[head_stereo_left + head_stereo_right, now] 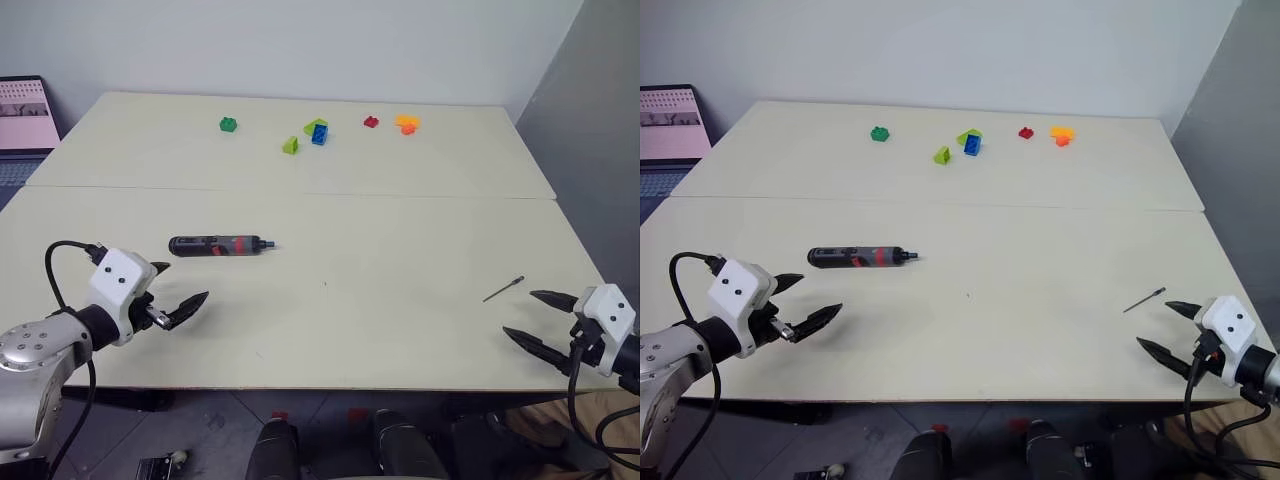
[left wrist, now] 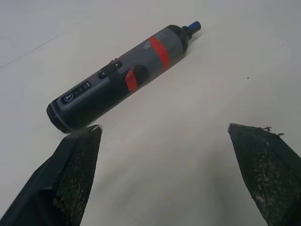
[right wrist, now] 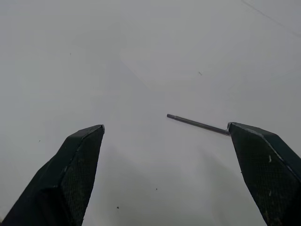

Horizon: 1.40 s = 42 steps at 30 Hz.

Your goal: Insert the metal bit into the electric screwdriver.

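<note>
The electric screwdriver (image 1: 220, 245), black with a red and grey middle, lies flat on the pale table (image 1: 330, 330) left of centre, its tip pointing right. My left gripper (image 1: 182, 285) hovers open just in front of it, empty; the left wrist view shows the screwdriver (image 2: 124, 77) beyond the spread fingers (image 2: 75, 169). The thin metal bit (image 1: 503, 289) lies near the table's right edge. My right gripper (image 1: 520, 315) stands open and empty close in front of it, and the right wrist view has the bit (image 3: 197, 124) running behind one fingertip (image 3: 263, 160).
Several coloured toy bricks (image 1: 318, 133) are scattered along the far side of the table. A laptop (image 1: 22, 125) stands off the table's far left corner. A seam (image 1: 300, 193) runs across the tabletop.
</note>
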Each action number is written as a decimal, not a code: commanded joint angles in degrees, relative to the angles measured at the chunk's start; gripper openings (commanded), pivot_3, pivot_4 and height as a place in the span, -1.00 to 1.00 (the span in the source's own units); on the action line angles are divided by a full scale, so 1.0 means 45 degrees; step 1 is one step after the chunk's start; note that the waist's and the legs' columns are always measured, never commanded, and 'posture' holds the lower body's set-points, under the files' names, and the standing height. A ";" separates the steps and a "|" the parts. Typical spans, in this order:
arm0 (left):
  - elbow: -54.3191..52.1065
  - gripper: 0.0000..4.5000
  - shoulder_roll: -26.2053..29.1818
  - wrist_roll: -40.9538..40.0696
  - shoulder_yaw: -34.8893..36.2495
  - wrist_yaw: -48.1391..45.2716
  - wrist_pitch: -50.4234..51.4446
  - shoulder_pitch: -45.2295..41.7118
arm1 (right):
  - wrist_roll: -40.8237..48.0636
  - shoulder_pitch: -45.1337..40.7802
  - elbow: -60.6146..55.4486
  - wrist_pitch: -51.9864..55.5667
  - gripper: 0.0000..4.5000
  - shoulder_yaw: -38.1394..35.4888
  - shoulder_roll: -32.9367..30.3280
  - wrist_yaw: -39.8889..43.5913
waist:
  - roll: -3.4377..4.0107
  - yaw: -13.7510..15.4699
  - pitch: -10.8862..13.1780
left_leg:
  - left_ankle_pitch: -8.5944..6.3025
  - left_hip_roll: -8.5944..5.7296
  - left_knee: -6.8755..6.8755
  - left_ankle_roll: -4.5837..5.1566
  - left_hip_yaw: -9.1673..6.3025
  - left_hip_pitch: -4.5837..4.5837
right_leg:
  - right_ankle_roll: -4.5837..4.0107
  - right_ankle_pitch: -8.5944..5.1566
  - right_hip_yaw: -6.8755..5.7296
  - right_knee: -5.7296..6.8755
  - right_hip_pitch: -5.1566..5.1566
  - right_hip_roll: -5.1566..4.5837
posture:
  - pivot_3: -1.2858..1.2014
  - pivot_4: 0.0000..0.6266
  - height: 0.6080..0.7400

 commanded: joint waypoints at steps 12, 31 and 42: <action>0.0600 1.00 0.0792 0.0270 -0.0128 -0.1327 -0.1334 -0.0649 | 0.0236 -0.0992 -0.0759 0.0419 0.96 0.0548 0.0123 0.0250 | 0.0000 0.0000 0.0000 | 0.0001 0.0001 0.0000 0.0001 -0.0002 0.0001 | 0.0001 0.0001 -0.0004 0.0003 0.0001 0.0001 | 0.03 -0.52 1.00; 0.8564 1.00 0.2412 0.3784 -0.6947 -0.7486 -0.4660 -1.0625 | 0.2084 -0.4422 -0.4282 0.3718 0.96 0.3019 -0.0482 0.0369 | 0.0006 0.0053 0.0004 | 0.0005 0.0000 -0.0003 0.0005 -0.0033 -0.0034 | 0.0067 0.0044 -0.0034 0.0010 -0.0012 0.0017 | 0.03 -0.52 1.00; 1.5313 1.00 -0.0365 0.7184 -0.9993 -0.8685 -0.7967 -1.5921 | 0.2354 -0.5180 -0.5113 0.5018 0.96 0.3776 -0.0179 -0.0376 | 0.0004 0.0061 0.0004 | 0.0006 -0.0003 0.0017 0.0008 -0.0055 -0.0074 | 0.0019 0.0081 -0.0042 0.0010 -0.0022 0.0020 | 0.03 -0.52 1.00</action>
